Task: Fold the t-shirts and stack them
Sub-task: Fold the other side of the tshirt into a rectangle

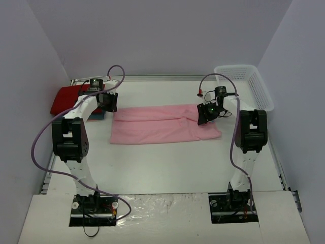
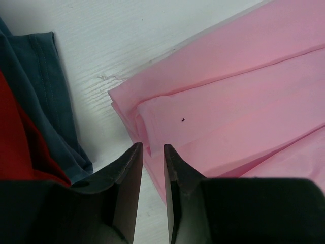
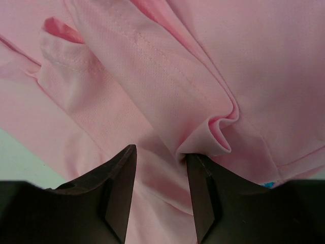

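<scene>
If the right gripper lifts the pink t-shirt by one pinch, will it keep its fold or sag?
Probably sags: the pink t-shirt already puckers into a soft ridge beside the right gripper, so it looks floppy. Its stacked layers near the left gripper would likely slide apart if pushed. It looks thin, so probably light.
</scene>
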You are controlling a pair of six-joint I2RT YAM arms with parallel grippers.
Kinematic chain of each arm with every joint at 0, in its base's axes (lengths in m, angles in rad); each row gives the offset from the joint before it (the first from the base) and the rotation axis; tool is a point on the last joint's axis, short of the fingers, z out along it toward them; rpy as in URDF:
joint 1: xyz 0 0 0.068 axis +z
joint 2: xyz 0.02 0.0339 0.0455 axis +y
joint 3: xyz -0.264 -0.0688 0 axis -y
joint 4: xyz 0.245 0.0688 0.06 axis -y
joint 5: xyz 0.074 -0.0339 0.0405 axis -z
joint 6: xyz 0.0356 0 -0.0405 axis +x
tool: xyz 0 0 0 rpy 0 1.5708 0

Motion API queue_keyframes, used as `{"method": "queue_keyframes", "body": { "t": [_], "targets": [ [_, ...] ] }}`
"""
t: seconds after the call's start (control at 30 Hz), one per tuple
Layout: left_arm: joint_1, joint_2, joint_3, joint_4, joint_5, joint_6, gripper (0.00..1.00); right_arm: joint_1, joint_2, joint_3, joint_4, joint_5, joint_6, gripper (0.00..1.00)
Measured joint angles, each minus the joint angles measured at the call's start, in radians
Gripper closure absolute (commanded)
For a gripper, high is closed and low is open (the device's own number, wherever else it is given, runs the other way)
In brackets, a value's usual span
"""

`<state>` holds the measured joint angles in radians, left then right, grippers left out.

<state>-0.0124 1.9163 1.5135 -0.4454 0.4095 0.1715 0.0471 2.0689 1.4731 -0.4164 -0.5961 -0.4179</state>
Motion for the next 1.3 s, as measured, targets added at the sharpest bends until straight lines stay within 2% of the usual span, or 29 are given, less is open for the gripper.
{"method": "queue_keyframes", "body": {
  "t": [0.4, 0.8, 1.03, 1.2, 1.3],
  "targets": [
    [0.000, -0.008, 0.000, 0.000, -0.008, 0.000, 0.77, 0.000, -0.008, 0.001, -0.061, -0.046, -0.098, 0.59],
    [-0.006, -0.008, -0.001, 0.000, -0.014, 0.000, 0.77, 0.007, -0.213, -0.100, -0.121, -0.028, -0.274, 0.56],
    [-0.013, -0.009, -0.007, 0.000, -0.019, 0.000, 0.77, 0.015, -0.241, -0.157, -0.165, 0.021, -0.373, 0.56],
    [-0.014, -0.009, -0.007, 0.000, -0.023, 0.000, 0.77, 0.019, -0.243, -0.150, -0.194, 0.031, -0.395, 0.56],
    [-0.014, -0.009, -0.007, 0.000, -0.027, 0.000, 0.77, 0.021, -0.232, -0.086, -0.229, 0.020, -0.391, 0.55]
  ]
}}
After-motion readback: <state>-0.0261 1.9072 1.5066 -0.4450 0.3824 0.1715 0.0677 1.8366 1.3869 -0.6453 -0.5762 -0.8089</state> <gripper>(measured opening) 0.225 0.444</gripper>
